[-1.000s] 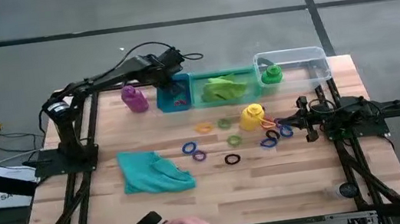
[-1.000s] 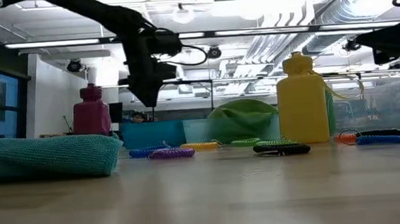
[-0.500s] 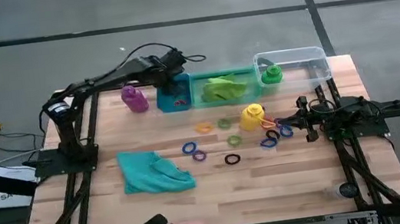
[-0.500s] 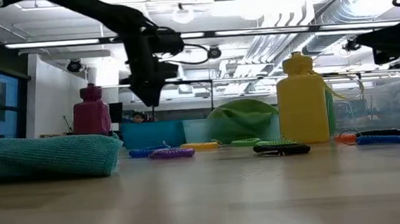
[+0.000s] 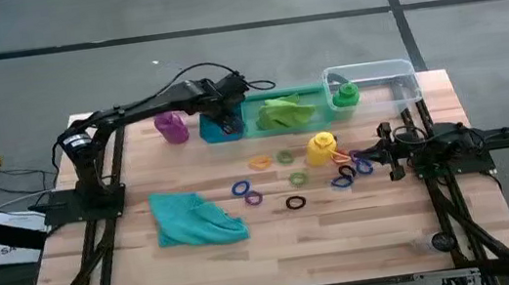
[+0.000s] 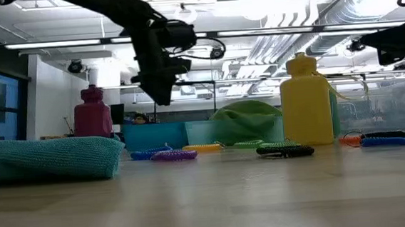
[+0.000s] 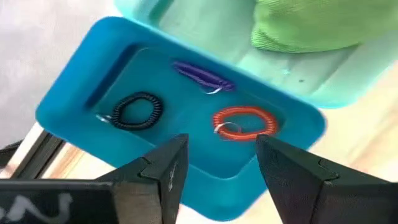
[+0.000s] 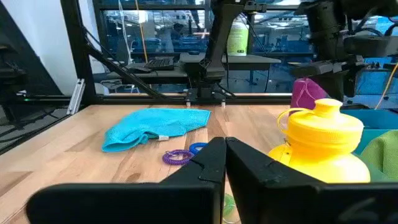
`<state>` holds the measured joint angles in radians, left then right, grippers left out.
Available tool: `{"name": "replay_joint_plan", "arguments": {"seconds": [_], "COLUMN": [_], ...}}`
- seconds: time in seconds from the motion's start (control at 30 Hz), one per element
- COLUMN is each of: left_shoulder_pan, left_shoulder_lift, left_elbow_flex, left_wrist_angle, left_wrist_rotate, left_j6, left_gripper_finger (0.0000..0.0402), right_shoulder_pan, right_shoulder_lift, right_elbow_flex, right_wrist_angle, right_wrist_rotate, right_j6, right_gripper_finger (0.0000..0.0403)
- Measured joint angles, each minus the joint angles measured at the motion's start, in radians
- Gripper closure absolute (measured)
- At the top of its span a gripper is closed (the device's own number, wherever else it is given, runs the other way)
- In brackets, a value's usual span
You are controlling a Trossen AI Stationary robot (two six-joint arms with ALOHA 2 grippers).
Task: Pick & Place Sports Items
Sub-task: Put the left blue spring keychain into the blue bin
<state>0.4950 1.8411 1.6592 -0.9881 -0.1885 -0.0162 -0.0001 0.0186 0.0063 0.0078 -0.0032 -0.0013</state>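
wooden table [image 5: 345, 234]: left gripper [image 7: 216, 163], jaws apart and empty, hangs over the blue bin [image 7: 74, 93] at 11 o'clock; loose rings [image 5: 294, 202] lie mid-table. best lifted straight up before returning. right gripper [image 8: 225, 163] pressed closed, idle at 3 o'clock.

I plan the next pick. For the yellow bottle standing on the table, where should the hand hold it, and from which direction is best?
Grip the yellow bottle across its broad body, below the narrow cap. It stands upright, so a level approach probably suits it. The right hand lies just beside it and could come in from that side. Coloured rings lie between the two, so the fingers should probably stay above the tabletop.
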Motion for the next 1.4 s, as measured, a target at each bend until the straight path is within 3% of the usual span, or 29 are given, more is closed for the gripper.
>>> {"name": "replay_joint_plan", "arguments": {"seconds": [0.5,0.87,1.4], "left_shoulder_pan": [-0.23,-0.44,-0.564], "left_shoulder_lift": [-0.028,-0.028,-0.004], "left_elbow_flex": [0.001,0.001,0.0], "left_wrist_angle": [-0.161,-0.201,-0.195], "left_wrist_rotate": [0.002,0.002,0.001], "left_j6": [-0.146,-0.425,-0.755], "left_gripper_finger": [0.025,0.025,0.025], "right_shoulder_pan": [0.0,0.0,0.0], "right_shoulder_lift": [0.0,0.0,0.0], "right_elbow_flex": [0.0,0.0,0.0], "right_wrist_angle": [0.0,0.0,0.0], "right_wrist_rotate": [0.0,0.0,0.0], "right_j6": [0.0,0.0,0.0], "right_gripper_finger": [0.0403,0.0403,0.0402]}}
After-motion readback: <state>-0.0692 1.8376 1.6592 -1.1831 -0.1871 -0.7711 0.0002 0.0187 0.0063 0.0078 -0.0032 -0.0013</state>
